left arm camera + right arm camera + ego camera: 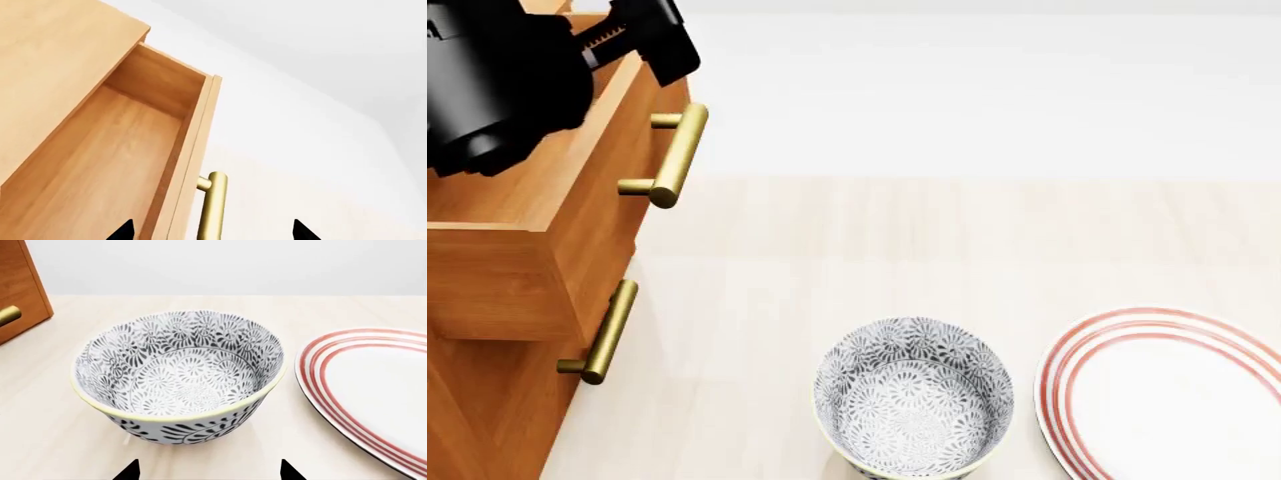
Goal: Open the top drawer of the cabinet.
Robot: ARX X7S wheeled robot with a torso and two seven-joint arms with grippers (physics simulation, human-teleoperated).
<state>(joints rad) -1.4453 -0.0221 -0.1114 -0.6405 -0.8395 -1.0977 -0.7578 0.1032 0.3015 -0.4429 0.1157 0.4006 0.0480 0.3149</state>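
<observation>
head view: 2 brass handles [671, 155], 1 bowl [914, 397], 1 plate [1164, 392].

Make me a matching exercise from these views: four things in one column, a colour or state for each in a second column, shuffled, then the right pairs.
Things
1. top drawer
2. bowl
3. plate
4. top drawer's handle

Colour or state
A. white with red rings at the rim
B. brass bar, no claw on it
C. pulled out, light wood inside showing
D. dark floral pattern, standing upright and empty

Pairs: 1-C, 2-D, 3-A, 4-B
</observation>
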